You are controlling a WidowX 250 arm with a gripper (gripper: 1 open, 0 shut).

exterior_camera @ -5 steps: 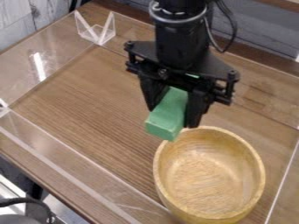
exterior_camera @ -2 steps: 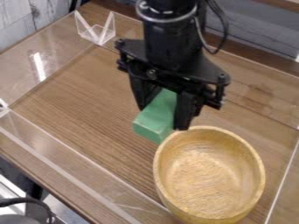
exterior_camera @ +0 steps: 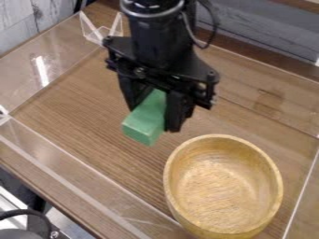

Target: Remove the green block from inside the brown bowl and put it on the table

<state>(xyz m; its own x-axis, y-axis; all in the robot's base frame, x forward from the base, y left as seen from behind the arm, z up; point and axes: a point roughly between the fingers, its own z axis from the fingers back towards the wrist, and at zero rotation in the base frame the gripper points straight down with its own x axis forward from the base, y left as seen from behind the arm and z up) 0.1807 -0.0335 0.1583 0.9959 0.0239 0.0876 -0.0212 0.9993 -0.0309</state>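
Green block (exterior_camera: 145, 119): small, flat, elongated rectangle, plain bright green, no markings visible. Hangs tilted, upper end pinched between the black fingers of the end effector (exterior_camera: 157, 105), lower end angled down toward 7 o'clock. Top face paler, side face darker in shade. Clear of the surface (exterior_camera: 75, 112); whether it casts a shadow there cannot be told.

End effector: black, pointing straight down, closed narrow on the block's upper part. Arm body rises above it out of the top edge of view.

Brown bowl (exterior_camera: 225, 184): large, round, light wood with thick rim and visible grain, sitting at 5 o'clock from the block, near but not touching. Interior bare. Block much shorter than the bowl is wide.

Surface: brown wood grain, lines running lengthwise, low clear plastic walls (exterior_camera: 62, 177) along its edges.
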